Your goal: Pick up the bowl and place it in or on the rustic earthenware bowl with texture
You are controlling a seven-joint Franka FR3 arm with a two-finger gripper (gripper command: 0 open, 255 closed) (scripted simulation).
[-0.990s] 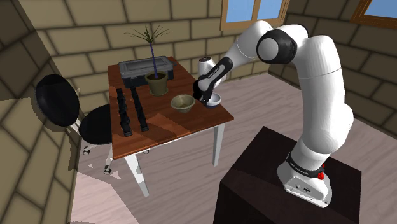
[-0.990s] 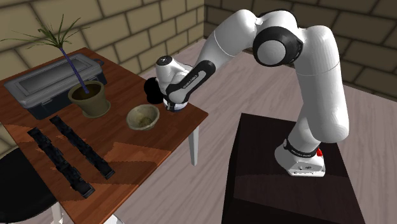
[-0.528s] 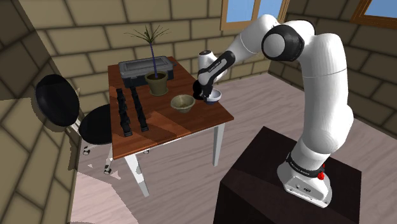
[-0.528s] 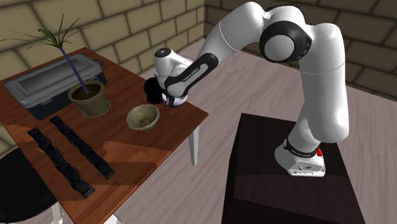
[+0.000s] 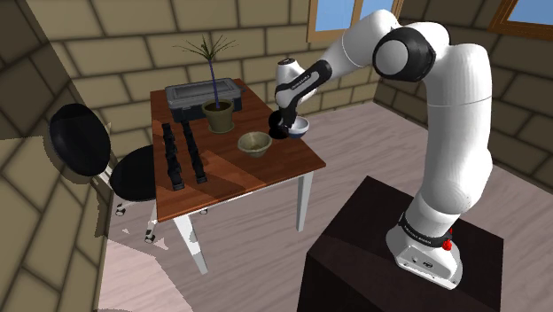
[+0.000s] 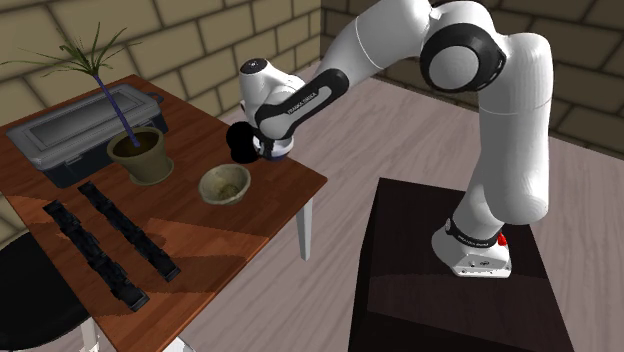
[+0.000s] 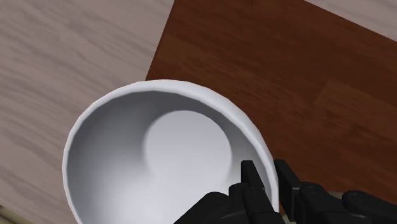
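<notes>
— What moved?
— The white bowl rides higher above the table corner than a second ago.
— Grip?
— Wrist view: the gripper pinches its rim, fingers either side. Shoulder view adds the earthenware bowl just beside, lower.

Home room: stone-block walls, plank floor, window, wooden table, black chair, potted plant.

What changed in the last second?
The gripper, shut on the rim of the white bowl, has lifted it up off the table near the corner, and the arm's elbow rose with it. There is hardly any sideways travel toward the olive textured bowl yet. That bowl, the potted plant, the grey bin and the two black strips stayed put.
</notes>
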